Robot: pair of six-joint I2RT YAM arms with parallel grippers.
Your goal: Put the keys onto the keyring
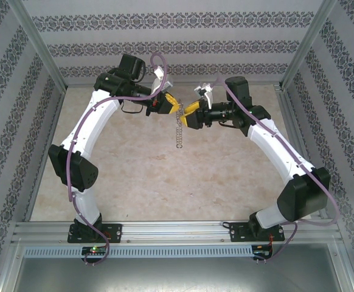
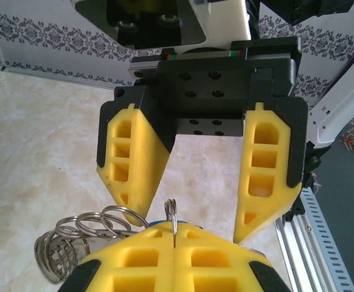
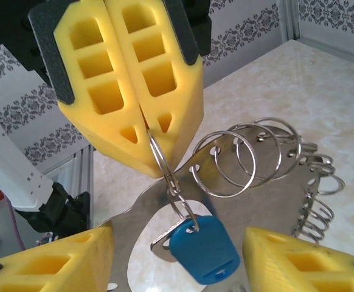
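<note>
My left gripper (image 1: 170,102) (image 2: 174,238) (image 3: 148,131) is shut on a small split ring (image 3: 160,157) of the keyring (image 1: 178,129) (image 3: 244,159), whose chain of silver rings hangs below it above the table. The blue-headed key (image 3: 204,249) dangles from that split ring by its hole, and a sliver of its blue head (image 2: 157,222) peeks over the left fingertips. My right gripper (image 1: 192,111) (image 2: 189,216) (image 3: 177,243) faces the left one, open. Its yellow fingers (image 3: 49,261) stand on either side of the key without touching it.
A flat silver plate (image 3: 323,201) of the keyring lies behind the key. The marble-patterned tabletop (image 1: 134,176) stretches below both arms. Patterned walls and an aluminium frame (image 1: 37,55) enclose the table, and a metal rail (image 1: 177,231) runs along the near edge.
</note>
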